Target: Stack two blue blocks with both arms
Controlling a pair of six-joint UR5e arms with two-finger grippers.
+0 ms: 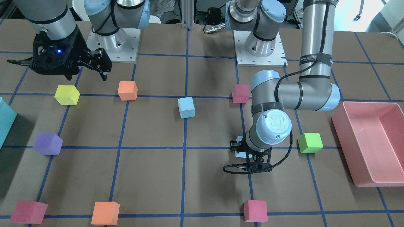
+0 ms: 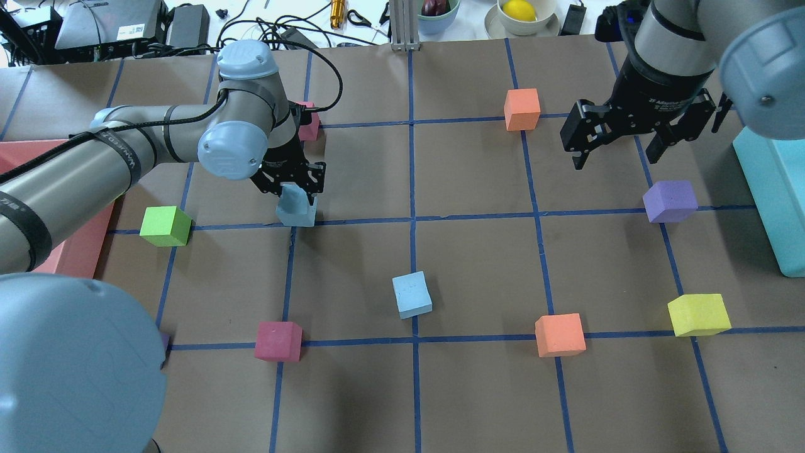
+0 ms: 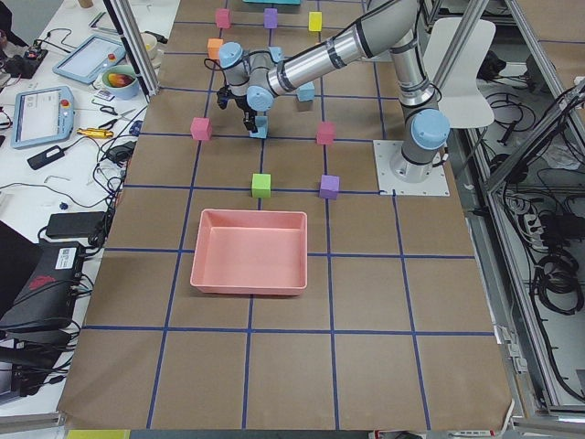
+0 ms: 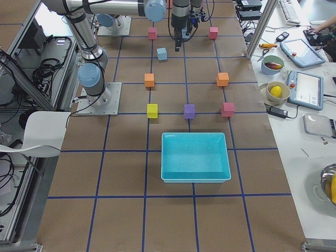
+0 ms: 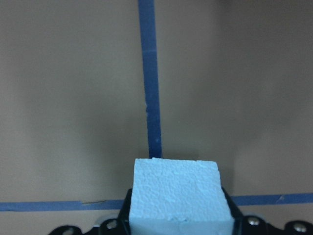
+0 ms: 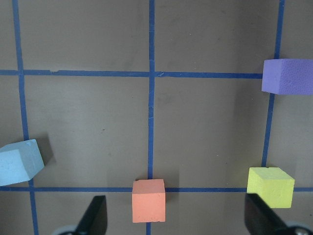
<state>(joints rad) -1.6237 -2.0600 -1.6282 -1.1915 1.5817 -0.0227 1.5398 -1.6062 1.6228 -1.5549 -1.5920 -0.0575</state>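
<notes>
My left gripper is shut on a pale blue block at a blue tape crossing, at or just above the table. The left wrist view shows that block filling the gap between the fingers. From the front the wrist hides most of it, and only a sliver shows. The second blue block lies free near the table's middle, also in the front view and the right wrist view. My right gripper hangs open and empty, high over the far right of the table.
A pink bin stands on my left side and a teal bin on my right. Orange, yellow, purple, red and green cubes lie scattered on the taped grid.
</notes>
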